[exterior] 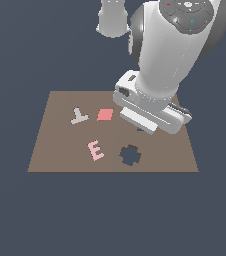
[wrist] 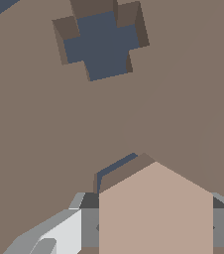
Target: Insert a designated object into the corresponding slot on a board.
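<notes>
In the wrist view my gripper [wrist: 156, 228] is shut on the light-tan hexagonal block [wrist: 156, 208], held between grey fingers [wrist: 89, 223]. The block hovers just over the hexagonal slot [wrist: 115, 167]; only a dark sliver and one inner wall of the slot show past the block's edge. In the exterior view the gripper [exterior: 147, 122] is low over the right middle of the brown board [exterior: 60, 150]. It hides the block and nearly all of the slot [exterior: 141, 129].
A jagged cross-shaped hole [exterior: 130, 155] lies near the board's front edge and also shows in the wrist view [wrist: 101, 45]. A pink "E" [exterior: 95, 150], a red square tile [exterior: 105, 115] and a grey T-shaped piece [exterior: 78, 116] lie on the board's left half.
</notes>
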Robot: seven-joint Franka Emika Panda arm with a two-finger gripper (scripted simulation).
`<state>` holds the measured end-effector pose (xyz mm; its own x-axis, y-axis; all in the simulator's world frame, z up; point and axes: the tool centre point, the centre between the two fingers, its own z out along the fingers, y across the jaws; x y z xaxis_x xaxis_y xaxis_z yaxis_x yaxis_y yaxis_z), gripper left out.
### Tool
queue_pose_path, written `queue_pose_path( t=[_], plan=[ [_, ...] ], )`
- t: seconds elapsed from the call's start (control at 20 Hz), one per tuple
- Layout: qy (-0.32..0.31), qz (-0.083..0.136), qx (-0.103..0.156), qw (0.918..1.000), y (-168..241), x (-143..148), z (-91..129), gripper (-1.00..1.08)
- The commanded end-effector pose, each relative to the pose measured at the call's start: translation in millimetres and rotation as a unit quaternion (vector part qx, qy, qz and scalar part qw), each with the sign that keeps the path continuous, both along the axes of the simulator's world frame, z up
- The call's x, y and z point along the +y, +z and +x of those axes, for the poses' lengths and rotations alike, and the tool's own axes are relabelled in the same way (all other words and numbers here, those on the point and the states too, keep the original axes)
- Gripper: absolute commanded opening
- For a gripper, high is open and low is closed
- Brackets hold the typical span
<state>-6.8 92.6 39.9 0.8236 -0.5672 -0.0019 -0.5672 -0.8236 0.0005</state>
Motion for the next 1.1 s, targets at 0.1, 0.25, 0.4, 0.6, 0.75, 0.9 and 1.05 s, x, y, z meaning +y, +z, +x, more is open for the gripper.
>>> queue_pose_path(
  t=[0.1, 0.25, 0.4, 0.6, 0.75, 0.9, 1.05],
  plan=[
    [-0.006, 0.0, 0.0, 1.0, 0, 6, 0, -1.0],
    [-0.004, 0.0, 0.0, 1.0, 0, 6, 0, -1.0],
    [-0.005, 0.0, 0.0, 1.0, -6, 6, 1, -1.0],
    [-0.005, 0.0, 0.0, 1.0, -10, 7, 1, 1.0],
    [-0.005, 0.0, 0.0, 1.0, -10, 7, 1, 1.0],
    [-0.005, 0.0, 0.0, 1.0, -10, 7, 1, 1.0],
    [-0.005, 0.0, 0.0, 1.0, -10, 7, 1, 1.0]
  ],
)
